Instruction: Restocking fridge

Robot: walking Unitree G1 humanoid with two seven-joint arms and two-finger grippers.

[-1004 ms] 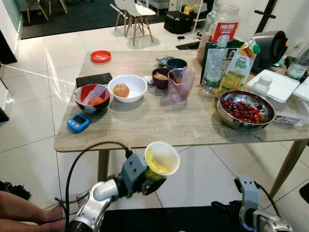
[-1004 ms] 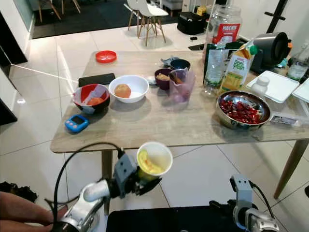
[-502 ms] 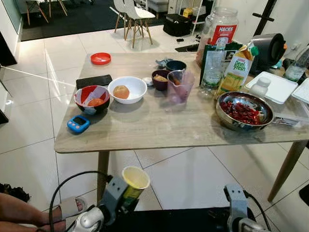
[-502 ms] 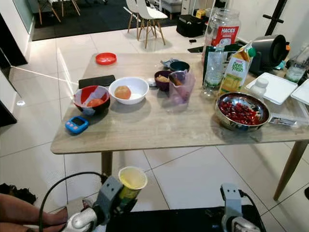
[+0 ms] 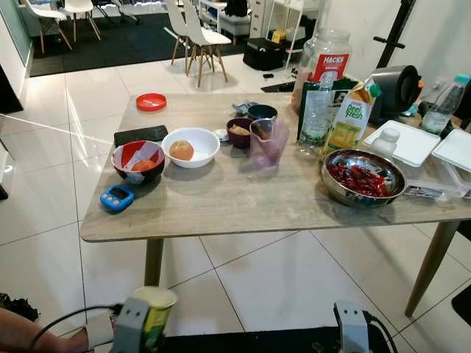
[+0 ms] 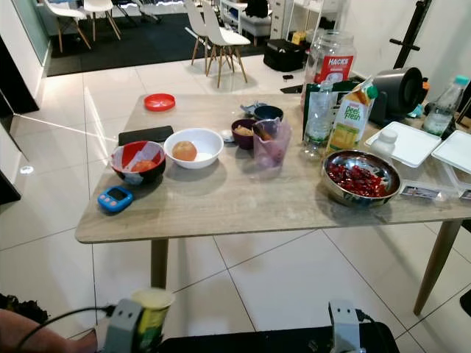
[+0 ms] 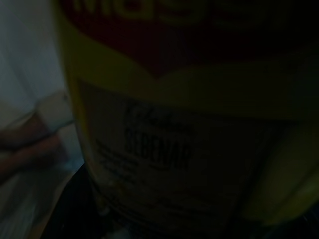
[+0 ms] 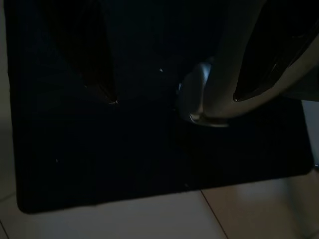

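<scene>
We see L gripper (image 5: pixel 140 327) at lower left of frame, fingers pinching yellow cup (image 5: pixel 156 315); R gripper (image 8: pixel 174 97) lower right, fingers spread; table (image 5: pixel 221 202) frame centre.

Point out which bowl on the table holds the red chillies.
The large steel bowl near the table's right end, in front of the juice carton. The white bowl holds one round orange-brown item; the red-lined bowl holds paper and something orange.
</scene>
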